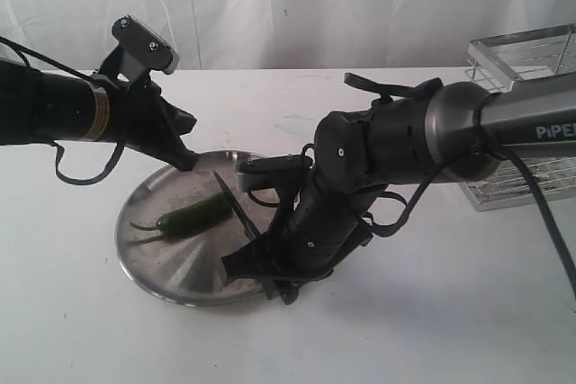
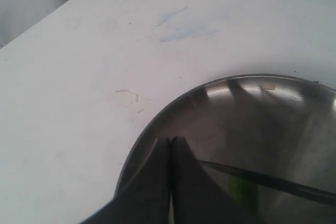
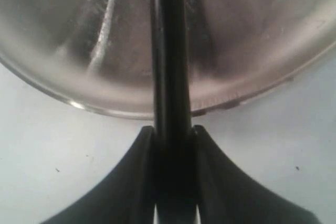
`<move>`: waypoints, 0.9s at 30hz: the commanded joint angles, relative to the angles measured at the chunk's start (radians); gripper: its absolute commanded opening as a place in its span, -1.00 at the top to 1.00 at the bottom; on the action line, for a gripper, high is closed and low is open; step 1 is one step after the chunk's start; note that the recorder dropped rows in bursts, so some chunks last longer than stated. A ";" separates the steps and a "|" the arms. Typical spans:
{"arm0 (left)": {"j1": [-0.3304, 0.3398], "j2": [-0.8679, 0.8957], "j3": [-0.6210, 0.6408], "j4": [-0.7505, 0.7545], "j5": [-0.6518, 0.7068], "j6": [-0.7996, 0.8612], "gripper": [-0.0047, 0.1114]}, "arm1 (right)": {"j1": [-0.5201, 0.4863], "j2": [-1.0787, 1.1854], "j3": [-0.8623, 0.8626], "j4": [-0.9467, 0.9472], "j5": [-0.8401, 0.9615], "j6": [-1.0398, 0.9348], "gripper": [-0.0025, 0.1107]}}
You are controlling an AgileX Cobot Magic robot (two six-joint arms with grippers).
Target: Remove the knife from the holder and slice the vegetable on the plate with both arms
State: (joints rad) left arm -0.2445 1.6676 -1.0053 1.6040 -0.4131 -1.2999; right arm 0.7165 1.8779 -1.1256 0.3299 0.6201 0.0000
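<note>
Right gripper (image 3: 172, 140) clamps the knife (image 1: 236, 211) angled over the chili pepper (image 1: 193, 214) for slicing, while the left gripper (image 2: 170, 153), jaws closed and empty, points down at the plate (image 1: 171, 269) rim.

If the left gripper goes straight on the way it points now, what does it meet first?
Probably the plate: the left gripper, fingers shut, points down at its far rim, beside the vegetable. Depth is unclear, so whether it already touches cannot be told.

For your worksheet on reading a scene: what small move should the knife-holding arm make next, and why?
Probably press the knife down through the vegetable: the right tool grips it, blade poised beside the pepper's end on the plate.
</note>
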 commanded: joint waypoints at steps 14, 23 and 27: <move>0.003 0.113 -0.002 -0.280 -0.061 0.159 0.91 | 0.001 -0.001 -0.003 -0.012 -0.008 0.007 0.96; 0.003 0.179 -0.002 -0.541 -0.173 0.390 0.91 | 0.001 -0.001 -0.003 -0.012 -0.007 0.007 0.96; 0.003 0.212 -0.002 -0.586 -0.217 0.422 0.91 | 0.001 -0.001 -0.003 -0.012 -0.007 0.007 0.96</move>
State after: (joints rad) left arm -0.2445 1.8597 -1.0053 1.0490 -0.5979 -0.9095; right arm 0.7165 1.8794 -1.1256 0.3299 0.6201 0.0075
